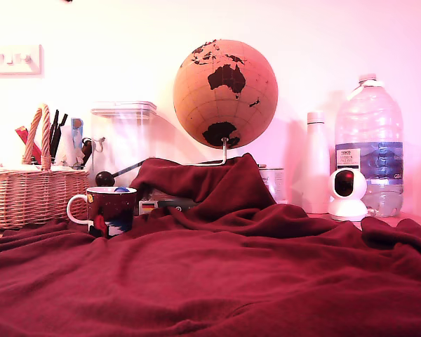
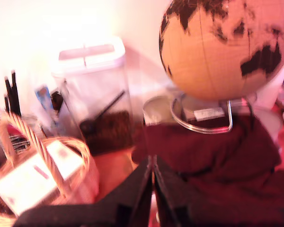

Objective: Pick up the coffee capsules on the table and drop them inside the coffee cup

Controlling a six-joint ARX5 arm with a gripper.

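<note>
One capsule only is seen: a blue capsule (image 1: 121, 189) showing at the rim of the coffee cup (image 1: 111, 210), which stands upright on the red-clothed surface (image 1: 217, 281) at the exterior view's left, just before the wicker basket (image 1: 28, 196). No capsules are seen lying loose on the cloth. The gripper (image 2: 153, 189) is absent from the exterior view. In the wrist view its fingers (image 2: 168, 189) are pressed together with nothing between them, facing the globe (image 2: 222, 47) and clear canister (image 2: 92, 85). The cup is not framed there, so its bearing from the gripper cannot be fixed.
</note>
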